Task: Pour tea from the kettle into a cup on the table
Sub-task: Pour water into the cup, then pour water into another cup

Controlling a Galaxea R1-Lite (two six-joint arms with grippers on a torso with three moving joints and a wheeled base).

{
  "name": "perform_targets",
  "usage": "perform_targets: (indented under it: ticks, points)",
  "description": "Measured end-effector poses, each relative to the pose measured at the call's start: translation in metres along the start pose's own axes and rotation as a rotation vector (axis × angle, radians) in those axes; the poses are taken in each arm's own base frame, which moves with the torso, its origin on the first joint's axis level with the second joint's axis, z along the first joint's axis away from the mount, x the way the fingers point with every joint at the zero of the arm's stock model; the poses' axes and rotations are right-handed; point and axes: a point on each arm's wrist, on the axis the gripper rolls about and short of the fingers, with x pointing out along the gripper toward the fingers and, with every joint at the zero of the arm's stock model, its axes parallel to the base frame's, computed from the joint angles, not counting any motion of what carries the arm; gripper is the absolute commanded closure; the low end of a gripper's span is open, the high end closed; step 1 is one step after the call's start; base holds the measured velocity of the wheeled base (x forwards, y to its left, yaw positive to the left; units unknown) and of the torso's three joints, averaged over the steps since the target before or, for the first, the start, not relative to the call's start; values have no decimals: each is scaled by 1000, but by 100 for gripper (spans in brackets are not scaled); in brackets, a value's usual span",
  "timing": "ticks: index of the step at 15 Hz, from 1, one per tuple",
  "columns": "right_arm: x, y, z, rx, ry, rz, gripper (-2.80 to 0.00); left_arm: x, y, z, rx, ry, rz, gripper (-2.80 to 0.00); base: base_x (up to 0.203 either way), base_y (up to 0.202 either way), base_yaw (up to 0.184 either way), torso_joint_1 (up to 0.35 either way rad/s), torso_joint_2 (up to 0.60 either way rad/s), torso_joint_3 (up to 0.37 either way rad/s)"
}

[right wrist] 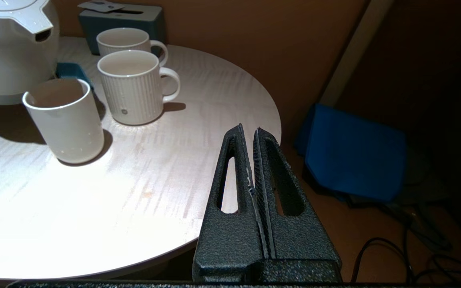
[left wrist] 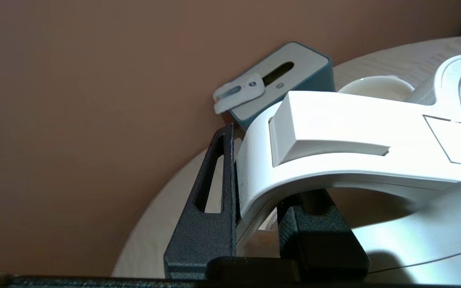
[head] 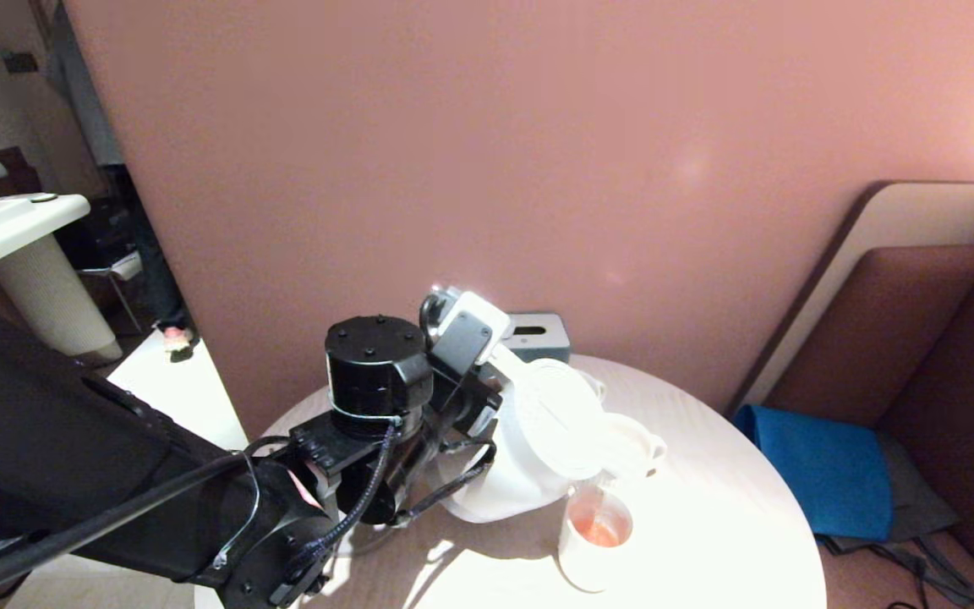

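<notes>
Some tea (head: 599, 529) is filling the cup (head: 593, 541) as our left gripper (left wrist: 254, 224), clamping the kettle (head: 529, 440) handle, is tipping it; more remains to pour.

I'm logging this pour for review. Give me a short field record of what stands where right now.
kettle: tilted over the plain cup, spout down
left gripper: shut on the kettle's handle
plain cup: on the table, holds pale orange-pink tea
ribbed mugs: two, behind the plain cup
right gripper: shut, empty, off the table's edge
box: by the wall
</notes>
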Motion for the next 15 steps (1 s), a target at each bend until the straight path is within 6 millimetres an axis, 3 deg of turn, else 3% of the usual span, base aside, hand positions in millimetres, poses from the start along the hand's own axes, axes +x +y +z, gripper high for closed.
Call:
perform_targets:
  ticks: [7,15]
  points:
    - [0,0,0,0,0,0,0,-1,0,-8,2,28,-2,0,0,0,0,0,0,0]
    - [0,0,0,0,-1,-1,0,24,1,0,-18,-13,36,0,0,0,0,0,0,0]
